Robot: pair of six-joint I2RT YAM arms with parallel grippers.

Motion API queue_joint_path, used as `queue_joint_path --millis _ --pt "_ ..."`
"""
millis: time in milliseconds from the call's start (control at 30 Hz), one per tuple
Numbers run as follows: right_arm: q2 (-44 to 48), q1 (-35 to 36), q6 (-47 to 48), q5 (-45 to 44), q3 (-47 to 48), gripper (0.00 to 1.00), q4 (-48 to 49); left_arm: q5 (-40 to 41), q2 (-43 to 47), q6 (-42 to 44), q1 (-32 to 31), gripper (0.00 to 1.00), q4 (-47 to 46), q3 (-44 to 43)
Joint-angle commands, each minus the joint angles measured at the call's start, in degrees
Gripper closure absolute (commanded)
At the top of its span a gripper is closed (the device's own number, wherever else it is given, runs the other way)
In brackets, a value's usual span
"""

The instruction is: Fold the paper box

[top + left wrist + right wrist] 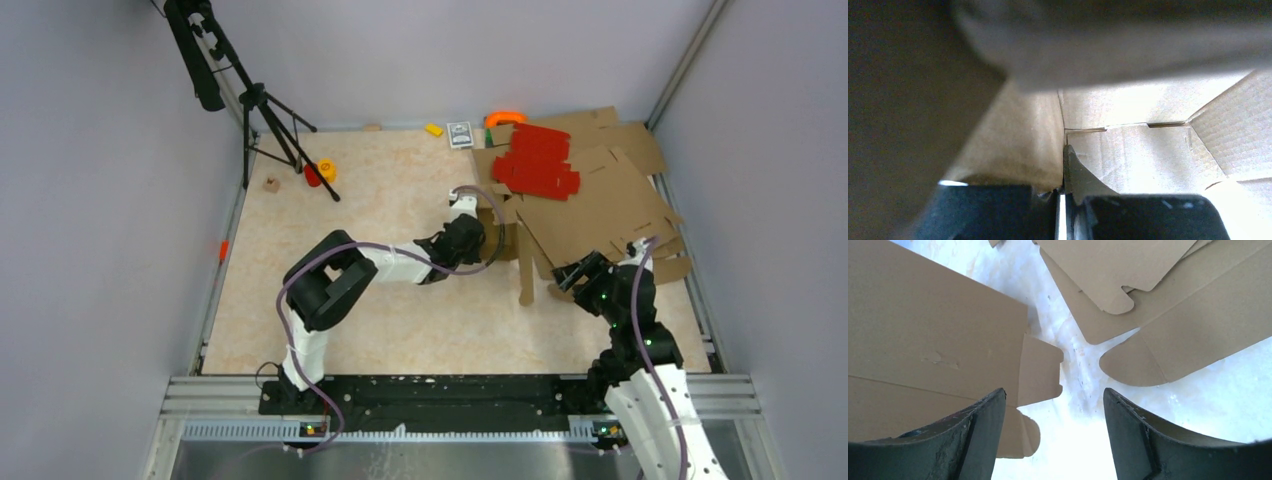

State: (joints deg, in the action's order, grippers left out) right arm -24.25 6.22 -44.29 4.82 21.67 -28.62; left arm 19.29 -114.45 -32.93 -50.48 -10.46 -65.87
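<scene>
The paper box (pixel 526 270) is plain brown cardboard, partly raised, in the middle right of the table. My left gripper (pixel 478 232) is at its left side. In the left wrist view the jaws (pixel 1064 150) are shut on an upright wall of the box (pixel 1023 145), with the box's inner panels (pixel 1148 155) beyond. My right gripper (pixel 572 272) is open and empty just right of the box. In the right wrist view it (pixel 1054 392) hovers over bare table, with a box panel and flap (pixel 933 340) at its left.
Flat brown cardboard sheets (pixel 600 200) lie at the back right, with red sheets (pixel 538 160) on them; the brown sheets also show in the right wrist view (pixel 1173 335). A tripod (pixel 265 110) stands at the back left. Small items (pixel 460 133) lie along the back wall.
</scene>
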Motion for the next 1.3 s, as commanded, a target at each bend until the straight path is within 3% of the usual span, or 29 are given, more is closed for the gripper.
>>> queue_joint_path --millis 0,167,267,433,567,733,933,1067,1133,1267 --pt "3.0 0.2 -3.3 -2.5 -4.6 0.31 4.8 -4.0 -0.7 -1.6 1.9 1.00 11.9 2.6" --pt "2.0 0.2 -5.7 10.0 -13.5 0.32 18.5 -7.2 1.1 -2.9 4.7 1.00 10.9 4.2" --pt "1.3 2.5 -6.0 12.8 -17.2 0.33 30.2 -8.6 2.4 -3.2 6.0 1.00 10.9 4.4" --pt "-2.9 16.3 -0.5 -2.1 -19.2 0.33 43.3 -12.1 4.4 -4.9 8.4 1.00 10.9 4.4" --pt "-12.8 25.4 -1.2 -9.8 -23.2 0.34 58.7 -15.3 6.8 -6.4 10.5 1.00 8.6 4.3" --pt "-24.3 30.1 -2.2 -21.0 -23.8 0.34 68.4 -14.9 6.9 -7.1 11.0 1.00 10.0 1.6" --pt "-35.1 29.0 -0.3 -24.2 -14.9 0.31 68.2 -15.3 3.5 -7.1 10.9 1.00 10.2 0.2" --pt "-37.8 17.8 5.3 -10.1 -7.2 0.18 60.3 -13.0 3.4 -5.7 10.8 1.00 12.1 0.4" --pt "-39.3 10.4 8.4 1.2 -3.6 0.18 58.6 -11.7 3.7 -4.8 10.7 1.00 12.6 0.5" --pt "-42.1 4.6 17.7 5.1 8.9 0.13 46.8 -8.2 3.7 -2.8 9.8 1.00 13.7 0.2"
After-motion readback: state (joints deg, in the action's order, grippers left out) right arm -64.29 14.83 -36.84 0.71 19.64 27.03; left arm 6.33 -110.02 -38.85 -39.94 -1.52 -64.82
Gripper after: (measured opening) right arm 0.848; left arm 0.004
